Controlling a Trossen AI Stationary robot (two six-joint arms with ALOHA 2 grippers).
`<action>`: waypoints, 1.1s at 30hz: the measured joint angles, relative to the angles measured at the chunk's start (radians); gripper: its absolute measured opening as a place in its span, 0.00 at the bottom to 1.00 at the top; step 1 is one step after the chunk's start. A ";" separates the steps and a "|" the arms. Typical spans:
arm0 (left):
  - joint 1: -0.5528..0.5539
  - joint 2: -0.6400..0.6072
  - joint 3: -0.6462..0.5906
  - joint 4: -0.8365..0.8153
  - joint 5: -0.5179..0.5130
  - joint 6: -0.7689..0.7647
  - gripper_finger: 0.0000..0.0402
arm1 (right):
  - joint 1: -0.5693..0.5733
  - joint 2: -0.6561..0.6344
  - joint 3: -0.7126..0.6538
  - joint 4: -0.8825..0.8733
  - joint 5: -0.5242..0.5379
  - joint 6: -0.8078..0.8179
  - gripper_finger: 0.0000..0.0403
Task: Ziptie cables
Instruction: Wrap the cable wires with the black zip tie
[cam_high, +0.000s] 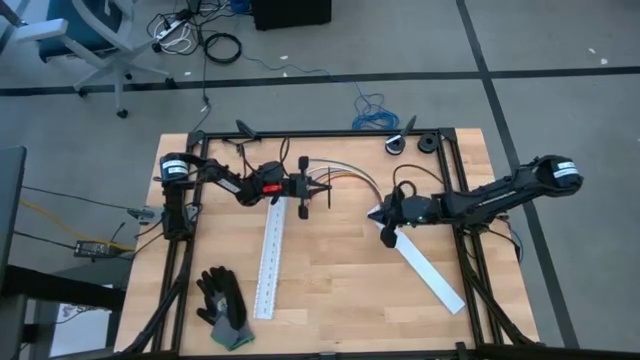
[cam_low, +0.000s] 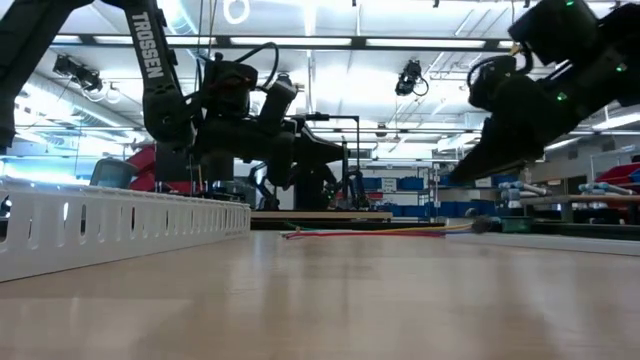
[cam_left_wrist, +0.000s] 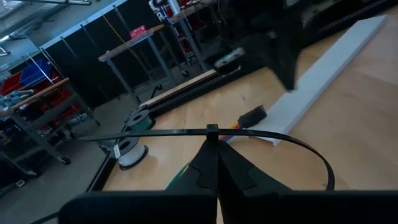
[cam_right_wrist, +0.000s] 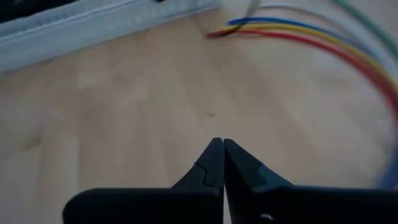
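While the left arm reaches out low from the table's left edge toward the middle, its left gripper (cam_high: 322, 188) has its fingers pinched together on the ziptie (cam_left_wrist: 211, 132), which crosses just above the fingertips and curls down into a loop on one side. Just beyond that gripper, the cables (cam_high: 345, 177) lie fanned on the wooden table (cam_high: 330, 290), curving toward the right arm. That arm stretches in from the right edge, bent at the elbow, with the right gripper (cam_high: 388, 236) pointing down at the near end of a plain white strip (cam_high: 430, 272); its fingers are pressed together with nothing between them. A second, slotted strip (cam_high: 270, 262) lies below the left gripper, with black gloves (cam_high: 222, 305) nearby.
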 joint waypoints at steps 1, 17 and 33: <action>0.002 0.000 0.000 0.000 0.000 0.000 0.00 | 0.000 0.033 0.020 0.003 -0.021 -0.007 0.00; 0.005 0.000 -0.002 -0.029 -0.001 -0.004 0.00 | -0.031 0.058 0.309 -0.474 0.087 -0.531 0.00; 0.005 0.000 -0.002 -0.037 -0.001 -0.002 0.00 | -0.317 0.068 0.463 -0.876 0.015 -1.168 0.18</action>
